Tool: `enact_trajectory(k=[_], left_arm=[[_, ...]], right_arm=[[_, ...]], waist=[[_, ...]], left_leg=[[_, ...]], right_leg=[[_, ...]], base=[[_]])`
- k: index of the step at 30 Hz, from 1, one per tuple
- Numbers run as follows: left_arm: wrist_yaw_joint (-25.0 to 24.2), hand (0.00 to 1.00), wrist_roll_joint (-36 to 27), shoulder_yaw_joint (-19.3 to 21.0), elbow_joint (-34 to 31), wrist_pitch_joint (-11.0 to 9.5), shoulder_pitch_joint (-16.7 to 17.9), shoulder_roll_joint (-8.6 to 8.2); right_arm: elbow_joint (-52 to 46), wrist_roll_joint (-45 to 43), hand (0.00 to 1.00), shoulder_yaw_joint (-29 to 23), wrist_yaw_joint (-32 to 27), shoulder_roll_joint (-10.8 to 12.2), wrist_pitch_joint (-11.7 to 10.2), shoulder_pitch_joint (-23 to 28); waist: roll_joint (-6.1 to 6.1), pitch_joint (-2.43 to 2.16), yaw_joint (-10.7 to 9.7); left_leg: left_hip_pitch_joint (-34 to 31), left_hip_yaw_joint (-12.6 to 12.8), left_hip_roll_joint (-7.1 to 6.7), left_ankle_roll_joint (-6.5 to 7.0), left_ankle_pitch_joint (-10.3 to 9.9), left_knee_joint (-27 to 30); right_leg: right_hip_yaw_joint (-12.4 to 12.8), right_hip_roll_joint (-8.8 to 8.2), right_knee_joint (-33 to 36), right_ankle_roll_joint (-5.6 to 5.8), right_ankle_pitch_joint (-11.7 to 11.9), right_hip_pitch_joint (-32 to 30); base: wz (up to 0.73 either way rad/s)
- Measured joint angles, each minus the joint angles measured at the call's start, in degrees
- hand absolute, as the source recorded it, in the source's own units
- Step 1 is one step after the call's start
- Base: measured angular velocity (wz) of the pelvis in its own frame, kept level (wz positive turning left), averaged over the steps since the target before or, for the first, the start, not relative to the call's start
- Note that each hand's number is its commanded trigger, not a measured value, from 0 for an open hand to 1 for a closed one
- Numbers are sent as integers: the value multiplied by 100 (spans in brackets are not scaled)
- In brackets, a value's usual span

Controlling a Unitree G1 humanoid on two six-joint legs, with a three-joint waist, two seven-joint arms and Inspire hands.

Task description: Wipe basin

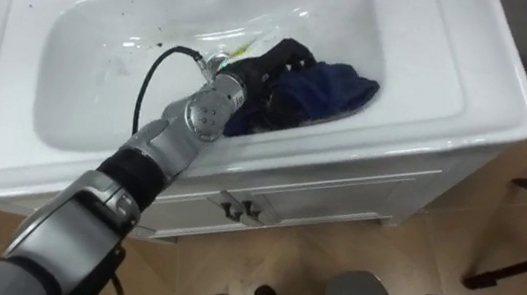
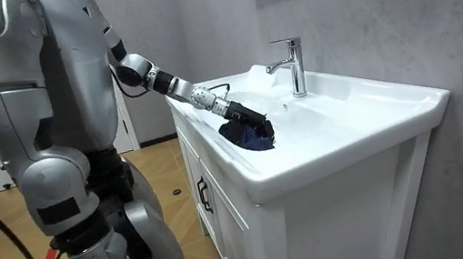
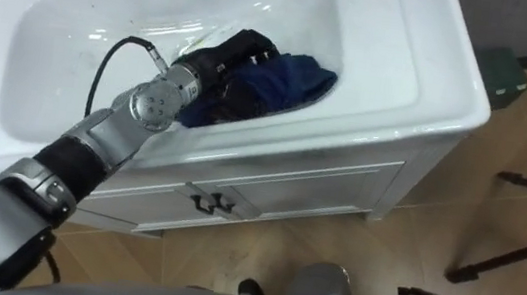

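Left hand (image 1: pixel 272 64) lies on blue cloth (image 1: pixel 336 88) in white basin (image 1: pixel 88 96) by grey wall (image 2: pixel 379 6); its grip unclear.

The left robot hand (image 1: pixel 265 67) buries its fingertips (dark on dark) in the cloth (image 1: pixel 337 87).

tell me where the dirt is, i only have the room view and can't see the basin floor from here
Observer: Dark specks sit on the basin floor, to the left of the left hand.
Operator: anything closer to the cloth
Observer: A yellowish streak lies just beyond the hand, on its far side.
Operator: where along the basin is the cloth
Observer: The blue cloth is bunched against the front wall toward the basin's right end, with the hand's fingers laid on top of it.
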Motion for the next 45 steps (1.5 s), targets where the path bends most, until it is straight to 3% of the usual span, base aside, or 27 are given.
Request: enact_trajectory(k=[5, 12, 16, 20, 25, 28, 33, 38, 41, 45], left_arm=[[-1, 100, 1016, -12, -101, 45, 223, 259], [-150, 100, 1543, 245, -332, 107, 616, 338], [-393, 100, 1816, 381, -744, 159, 922, 648], [-794, 100, 2416, 489, -1264, 382, 1252, 1004], [-1108, 100, 2862, 562, -1278, 709, 1300, 1259], [-1293, 100, 3115, 852, -1271, 860, 1442, 1335], [-1459, 100, 3319, 1120, -1276, 991, 1576, 1487], [-1483, 100, 3482, 1640, -1241, 1018, 1808, 1492], [-1417, 100, 3660, 1881, -1223, 1141, 1896, 1493], [-1177, 100, 3771, 2030, -1218, 1150, 2075, 1492]], right_arm=[[26, -17, 0, -119, 252, -96, -22, 42], [53, -377, 0, -414, 351, -108, -76, 156], [132, -430, 0, -624, 354, -101, -73, 156], [122, -449, 0, -831, 372, -120, -78, 223], [113, -443, 0, -857, 485, -119, -94, 190], [104, -636, 0, -866, 482, -147, -90, 226], [13, -606, 0, -895, 473, -160, -88, 297], [-2, -786, 0, -1182, 419, -161, -85, 289], [-3, -917, 0, -1234, 346, -170, -65, 327], [-28, -890, 0, -1389, 312, -179, -61, 352]], waist=[[32, -24, -42], [8, -49, 35], [-50, -115, 39], [-103, -186, 289], [-100, -199, 545], [-89, -206, 674], [-24, -234, 673], [0, -237, 769], [6, -238, 849], [16, -249, 924]], left_leg=[[183, -37, -2, -1, 0, -69], [508, -190, -29, -4, -1, -148], [506, -329, 3, -35, -20, -141], [526, -439, 28, -89, -57, -82], [613, -520, 37, -110, -71, -102], [731, -500, 40, -112, -72, -160], [746, -503, 89, -199, -128, -171], [779, -482, 121, -206, -132, -177], [842, -520, 118, -212, -136, -192], [953, -515, 113, -215, -138, -255]], right_leg=[[-68, 3, -37, -32, -17, 177], [-119, 28, -294, -37, -4, 602], [-242, 105, -536, -76, 68, 763], [-277, 158, -716, -97, 109, 913], [-382, 201, -909, -102, 171, 1136], [-372, 204, -913, -102, 171, 1224], [-370, 228, -922, -102, 172, 1252], [-343, 270, -922, -130, 187, 1217], [-302, 284, -940, -131, 187, 1268], [-214, 296, -1014, -138, 191, 1332]], base=[[1], [-1], [11], [4], [12], [-3], [-3], [-10], [-8], [-18]])
